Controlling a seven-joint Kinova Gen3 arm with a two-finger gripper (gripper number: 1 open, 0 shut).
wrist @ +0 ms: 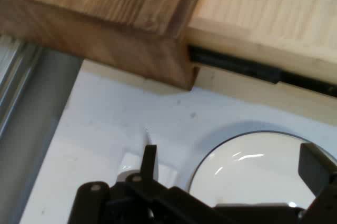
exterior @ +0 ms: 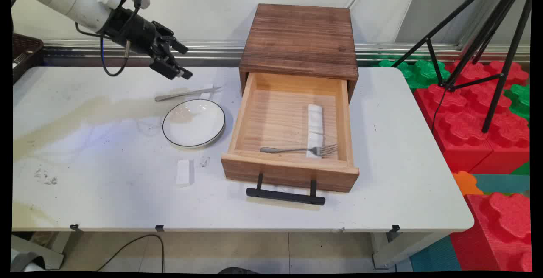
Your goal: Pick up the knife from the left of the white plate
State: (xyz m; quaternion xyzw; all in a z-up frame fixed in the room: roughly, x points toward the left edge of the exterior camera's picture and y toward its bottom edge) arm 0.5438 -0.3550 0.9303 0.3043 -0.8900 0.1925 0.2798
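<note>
No writing reads anywhere. The tool (exterior: 180,61) hangs released above the far left tabletop (exterior: 85,150), over a knife (exterior: 186,94) beside the white plate (exterior: 194,122). A fork (exterior: 299,149) lies in the open wooden drawer (exterior: 292,125).

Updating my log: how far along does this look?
Done: drawer stands open, fork lying inside. In hand: nothing; the open claw hovers above the knife beside the plate. Possibly left: knife and plate, both out on the table.
</note>
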